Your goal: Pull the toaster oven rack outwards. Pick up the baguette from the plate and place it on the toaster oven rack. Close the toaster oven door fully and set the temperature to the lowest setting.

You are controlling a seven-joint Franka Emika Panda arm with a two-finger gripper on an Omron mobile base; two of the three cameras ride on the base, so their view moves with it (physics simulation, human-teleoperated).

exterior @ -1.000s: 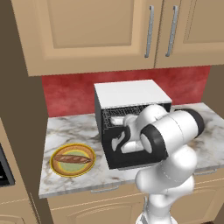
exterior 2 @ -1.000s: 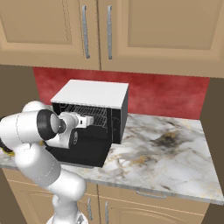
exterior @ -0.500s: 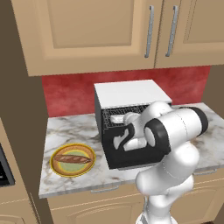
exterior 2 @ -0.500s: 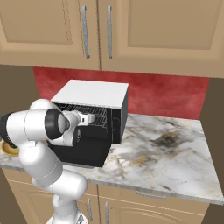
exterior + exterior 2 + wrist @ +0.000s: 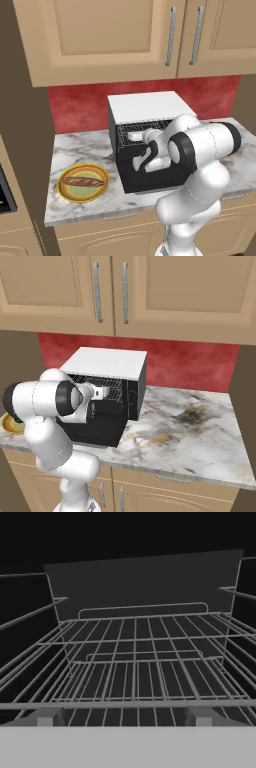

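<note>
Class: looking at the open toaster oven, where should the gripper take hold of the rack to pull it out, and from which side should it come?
Grip the toaster oven rack by its front crossbar, coming straight in from the open front. That bar runs across the opening nearest the gripper, whose open jaws would need a quarter turn to straddle it above and below.

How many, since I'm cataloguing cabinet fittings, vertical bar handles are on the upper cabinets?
2. Both sit on the upper cabinet doors above the toaster oven: the left handle and the right handle, either side of the door seam. More may lie beyond the frame.
</note>
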